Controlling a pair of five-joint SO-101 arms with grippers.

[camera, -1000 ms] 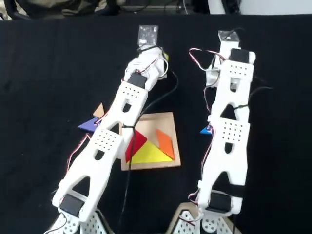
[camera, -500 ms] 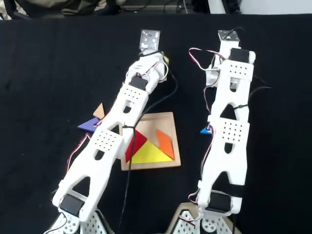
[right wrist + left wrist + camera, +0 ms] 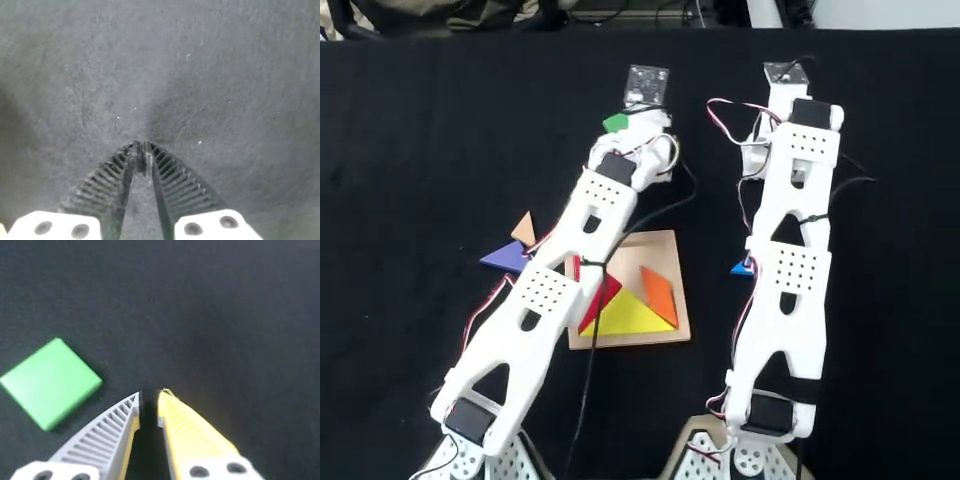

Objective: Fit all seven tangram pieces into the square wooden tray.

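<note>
Step in hand: fetching green square [image 3: 50, 382]. Just beside it, left hand [image 3: 149, 395] hovered, tips slightly apart, gripping nothing; right hand [image 3: 141, 146] closed over tabletop [image 3: 200, 75]. Well behind left hand, tray [image 3: 672, 290] part-filled. Next move, likely: open left hand, shift over square, straddle its edges.

Left arm [image 3: 570, 270] overhangs left half of tray [image 3: 665, 245]; right half open from above. Green square [image 3: 50, 382] just beside left fingers [image 3: 185, 425]. Blue piece [image 3: 742, 267] partly under right arm [image 3: 790, 250]. Open passage over bench [image 3: 420, 150] at left.
</note>
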